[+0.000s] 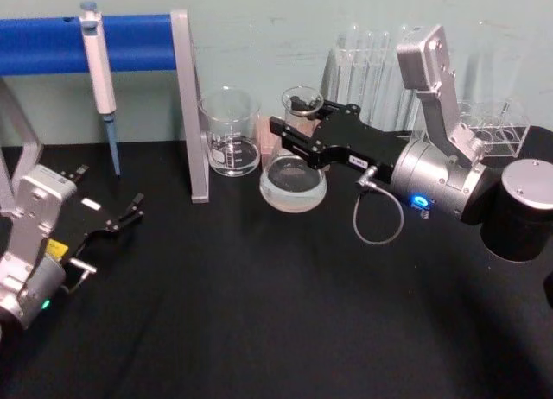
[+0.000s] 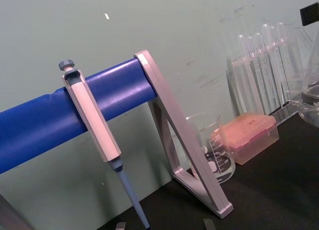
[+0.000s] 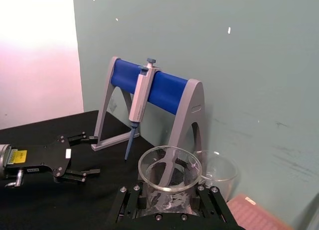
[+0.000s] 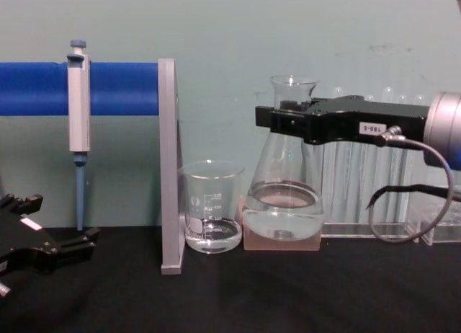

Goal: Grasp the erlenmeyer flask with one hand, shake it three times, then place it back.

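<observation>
The erlenmeyer flask [image 1: 294,185] is clear glass with a little clear liquid, held upright above the back middle of the black table [image 1: 259,313]. My right gripper [image 1: 289,131], black on a silver wrist with a blue light, is shut on the flask's neck just under the rim. The chest view shows that grip from the side, the right gripper [image 4: 277,120] around the flask [image 4: 282,203]. The base does not touch the table. The right wrist view looks down on the flask's rim [image 3: 169,168]. My left gripper [image 1: 136,205] rests open at the left, far from the flask.
A glass beaker [image 1: 230,131] stands just left of the flask. Further left a pipette [image 1: 99,71] hangs on a blue-barred stand [image 1: 192,105]. Behind the flask are a pink box [image 2: 246,135] and test tube racks [image 1: 371,71]. A black cylinder [image 1: 518,209] is at the right.
</observation>
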Robot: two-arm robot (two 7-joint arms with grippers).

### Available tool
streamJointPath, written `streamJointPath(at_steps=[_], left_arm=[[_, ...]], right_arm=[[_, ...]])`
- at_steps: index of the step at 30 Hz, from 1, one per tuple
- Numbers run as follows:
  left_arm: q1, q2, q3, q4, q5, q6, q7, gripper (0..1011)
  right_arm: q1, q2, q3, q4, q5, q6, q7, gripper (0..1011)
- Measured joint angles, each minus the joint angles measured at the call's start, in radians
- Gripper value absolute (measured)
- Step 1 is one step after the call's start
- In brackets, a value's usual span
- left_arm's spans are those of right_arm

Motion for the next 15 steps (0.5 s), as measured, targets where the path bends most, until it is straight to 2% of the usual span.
streamJointPath(at_steps=[7,15], left_arm=[[0.0,0.0,0.0,0.0,0.0,0.0,0.0,1001],[0.0,0.0,0.0,0.0,0.0,0.0,0.0,1001]], right_arm=[[0.001,0.002,-0.01,0.002,0.007,-0.009,0.025,456],[0.002,0.023,-0.038,-0.014,0.029,-0.034,0.1,456]])
